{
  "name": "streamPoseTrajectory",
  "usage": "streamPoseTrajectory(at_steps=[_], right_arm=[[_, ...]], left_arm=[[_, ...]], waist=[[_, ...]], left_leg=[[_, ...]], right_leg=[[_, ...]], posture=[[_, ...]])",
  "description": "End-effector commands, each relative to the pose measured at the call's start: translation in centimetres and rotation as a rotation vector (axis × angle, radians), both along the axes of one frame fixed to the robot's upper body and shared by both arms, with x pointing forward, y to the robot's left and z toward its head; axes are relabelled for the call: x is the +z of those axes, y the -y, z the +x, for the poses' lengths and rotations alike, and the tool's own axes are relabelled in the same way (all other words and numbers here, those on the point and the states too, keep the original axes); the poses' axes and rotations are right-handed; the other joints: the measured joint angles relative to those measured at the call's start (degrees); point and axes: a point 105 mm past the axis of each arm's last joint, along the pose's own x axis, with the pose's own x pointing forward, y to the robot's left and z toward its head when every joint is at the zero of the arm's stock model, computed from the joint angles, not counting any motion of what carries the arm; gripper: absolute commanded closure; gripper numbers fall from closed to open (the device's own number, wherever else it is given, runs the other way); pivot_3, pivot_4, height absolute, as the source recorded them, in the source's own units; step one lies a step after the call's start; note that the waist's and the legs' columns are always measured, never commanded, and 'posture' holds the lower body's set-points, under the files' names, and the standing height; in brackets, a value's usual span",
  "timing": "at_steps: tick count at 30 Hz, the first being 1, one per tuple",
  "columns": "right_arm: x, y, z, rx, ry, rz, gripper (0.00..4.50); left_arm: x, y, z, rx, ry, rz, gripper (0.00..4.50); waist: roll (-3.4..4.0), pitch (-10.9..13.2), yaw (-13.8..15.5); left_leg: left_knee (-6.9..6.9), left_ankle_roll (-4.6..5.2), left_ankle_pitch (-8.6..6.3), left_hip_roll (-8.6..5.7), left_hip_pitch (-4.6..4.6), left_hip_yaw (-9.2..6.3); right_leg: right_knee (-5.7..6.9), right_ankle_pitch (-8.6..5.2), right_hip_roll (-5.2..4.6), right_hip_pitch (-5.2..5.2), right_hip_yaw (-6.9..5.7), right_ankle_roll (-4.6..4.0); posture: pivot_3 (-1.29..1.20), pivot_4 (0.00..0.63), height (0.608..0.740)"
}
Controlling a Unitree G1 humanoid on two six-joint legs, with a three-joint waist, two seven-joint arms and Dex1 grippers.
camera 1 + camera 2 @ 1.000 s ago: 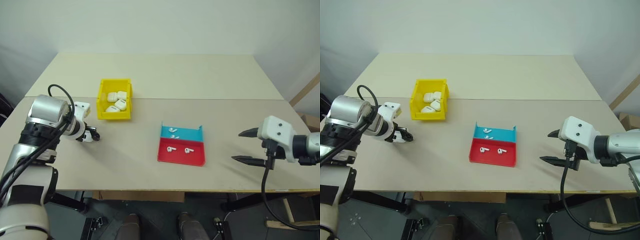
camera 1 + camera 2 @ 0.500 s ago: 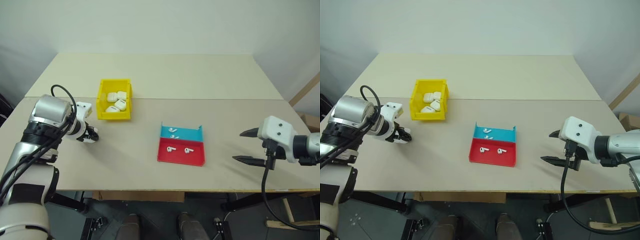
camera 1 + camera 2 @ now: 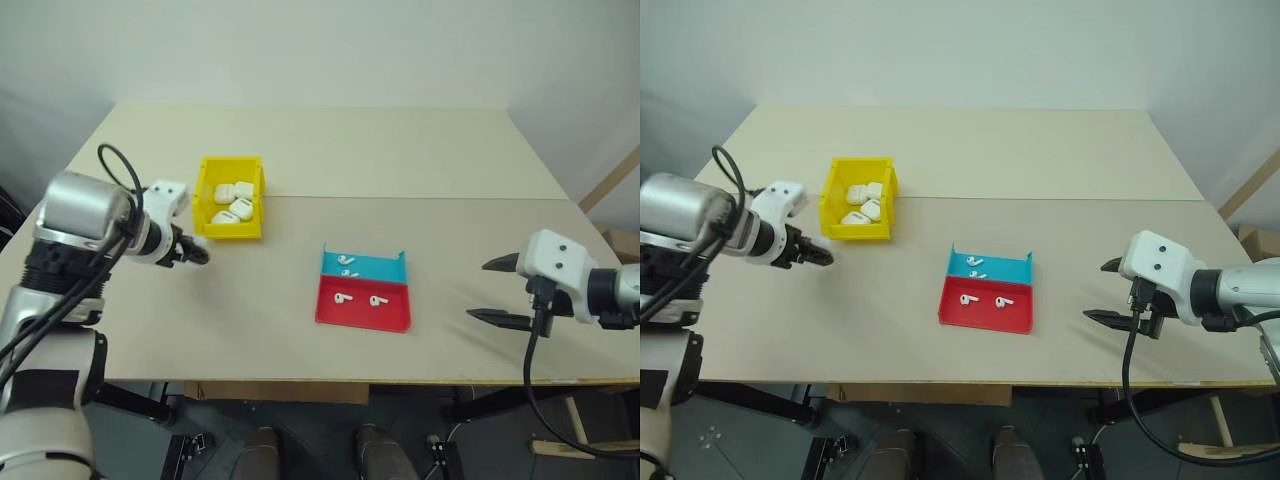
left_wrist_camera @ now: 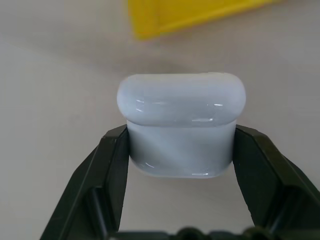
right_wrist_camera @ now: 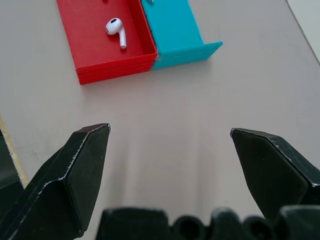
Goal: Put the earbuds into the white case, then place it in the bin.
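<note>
1. Looking through the left eye view, I see my left gripper (image 3: 197, 256) on the left side of the table, just near of the yellow bin (image 3: 205, 226), which already holds several white cases. The earbuds (image 3: 359, 298) lie in the red-and-blue tray (image 3: 362, 317) at centre, right of the left gripper and left of my right gripper (image 3: 488, 291); I judge the right arm nearer to them.
2. In the right eye view the layout is the same, with tray and bin well apart and no writing I can read.
3. In the left wrist view, the left fingers are clamped on the white case (image 4: 181, 131), one on each side of its lower body, lid shut and turned away from the wrist, long axis running across the gap. No brand or label shows.
4. In the right wrist view the right pincer stands wide open and empty, the tray ahead of it with one earbud (image 5: 115, 30) in the red half.
</note>
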Motion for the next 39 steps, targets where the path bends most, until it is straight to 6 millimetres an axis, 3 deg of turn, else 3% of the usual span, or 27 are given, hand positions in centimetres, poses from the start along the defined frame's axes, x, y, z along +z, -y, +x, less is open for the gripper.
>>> streamPoseTrajectory(at_steps=[1,5,8,9,15,22,32,35,38,39], right_arm=[[2.7,-0.1,0.2,0.012,0.115,-0.028,0.0],[3.6,-1.0,0.3,0.03,0.094,-0.037,0.0],[4.0,-2.1,0.1,0.073,0.046,-0.073,0.0],[4.0,-2.5,0.0,0.089,0.042,-0.093,0.0],[3.5,-4.8,-0.3,0.165,-0.022,-0.152,0.0],[2.5,-7.1,1.1,0.177,-0.097,-0.225,0.0],[1.4,-10.5,1.5,0.214,-0.185,-0.251,0.0],[0.7,-11.9,1.7,0.233,-0.21,-0.248,0.59],[-0.3,-12.4,2.4,0.21,-0.208,-0.276,1.53],[-0.7,-12.5,2.6,0.204,-0.21,-0.287,1.53]], left_arm=[[3.1,3.5,-1.6,-0.229,0.25,-0.108,1.73],[3.1,6.9,-4.6,-0.501,0.504,-0.18,1.73],[2.2,8.5,-5.9,-0.596,0.628,-0.271,1.73],[2.4,9.0,-6.1,-0.602,0.744,-0.344,1.73],[0.5,9.9,-7.7,-0.753,0.965,-0.493,1.73],[-2.7,10.7,-9.1,-1.02,1.04,-0.53,1.73],[-5.4,10.7,-10.2,-1.132,1.07,-0.51,1.73],[-5.8,10.3,-10.4,-1.115,1.076,-0.505,1.73],[-5.9,10.1,-10.6,-1.108,1.087,-0.487,1.73],[-6.0,10.0,-10.7,-1.113,1.088,-0.48,1.73]], waist=[[0.08,0.0,-0.1],[0.12,-0.1,-0.3],[0.12,-0.1,-0.1],[0.15,-0.1,0.0],[0.18,-0.2,0.4],[0.19,-0.3,0.4],[0.2,-0.3,0.2],[0.21,-0.3,0.0],[0.21,-0.3,-0.1],[0.22,-0.3,0.0]], left_leg=[[0.0,0.0,0.0,0.0,0.03,0.01],[0.0,0.0,0.0,0.03,0.17,0.13],[-0.01,-0.01,0.0,0.09,0.27,0.19],[0.0,0.0,0.0,0.09,0.27,0.18],[0.01,0.02,-0.02,0.01,0.22,0.22],[0.02,0.03,-0.02,0.05,0.24,0.23],[0.04,0.12,-0.07,0.07,0.17,0.19],[0.04,0.13,-0.08,0.09,0.2,0.19],[0.04,0.13,-0.08,0.1,0.18,0.16],[0.04,0.13,-0.07,0.1,0.19,0.16]], right_leg=[[-0.03,0.0,0.0,0.01,0.01,0.0],[0.06,0.01,0.0,0.05,0.13,-0.01],[0.08,0.02,0.03,0.09,0.19,-0.04],[0.08,0.02,0.04,0.09,0.18,-0.04],[-0.12,0.03,-0.05,0.15,0.17,-0.05],[-0.14,0.04,-0.01,0.15,0.15,-0.05],[-0.14,0.03,-0.01,0.07,0.12,-0.05],[-0.1,0.03,0.0,0.07,0.12,-0.05],[-0.06,0.03,0.02,0.05,0.11,-0.05],[-0.07,0.03,0.02,0.06,0.11,-0.06]], posture=[[0.0,0.15,0.74],[0.0,0.15,0.74],[0.0,0.15,0.74],[0.0,0.15,0.74],[0.0,0.15,0.74],[0.0,0.15,0.74],[0.0,0.15,0.74],[0.0,0.15,0.74],[0.0,0.15,0.74],[0.0,0.15,0.74]])
